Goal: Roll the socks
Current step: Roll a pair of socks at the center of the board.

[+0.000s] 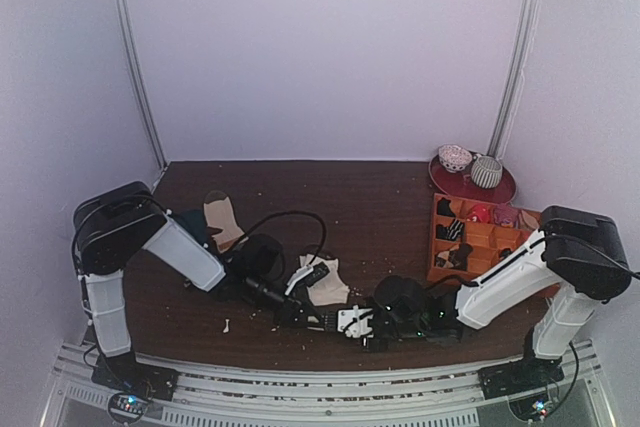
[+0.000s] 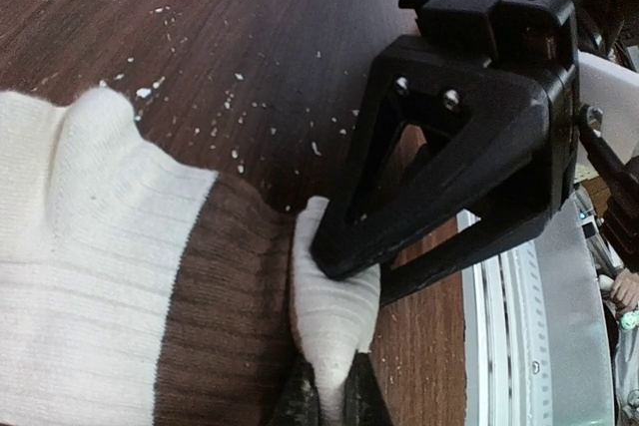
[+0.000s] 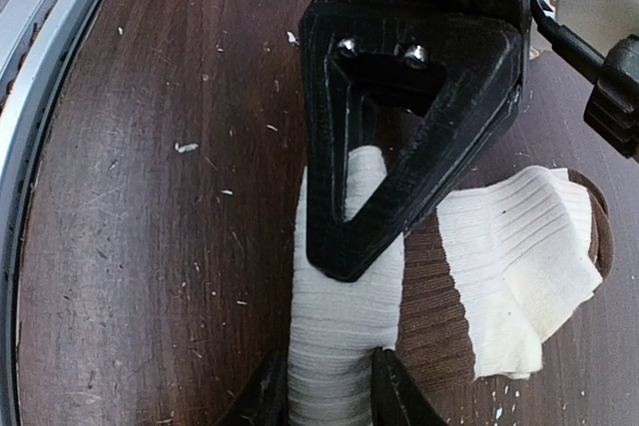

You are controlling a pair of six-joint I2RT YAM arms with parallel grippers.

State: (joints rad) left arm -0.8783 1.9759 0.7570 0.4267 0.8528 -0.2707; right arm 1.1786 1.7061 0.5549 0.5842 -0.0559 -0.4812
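The cream-white socks (image 1: 328, 289) with a brown band lie near the table's front middle. In the left wrist view the flat ribbed sock (image 2: 90, 276) and its brown band (image 2: 215, 316) fill the lower left. A narrow cream fold (image 2: 334, 316) stands up beside the band. My left gripper (image 2: 332, 401) is shut on that fold. My right gripper (image 3: 324, 391) is shut on the same cream fold (image 3: 339, 326) from the opposite side. Each gripper's black finger shows in the other's view: the right one (image 2: 449, 147) and the left one (image 3: 399, 127). The grippers meet in the top view, the left (image 1: 300, 313) and the right (image 1: 338, 322).
A tan sock (image 1: 222, 217) lies at the back left. An orange divided tray (image 1: 484, 237) with small items and a red plate (image 1: 500, 190) with two rolled balls stand at the right. White crumbs dot the wood. The metal rail (image 1: 330, 387) runs along the near edge.
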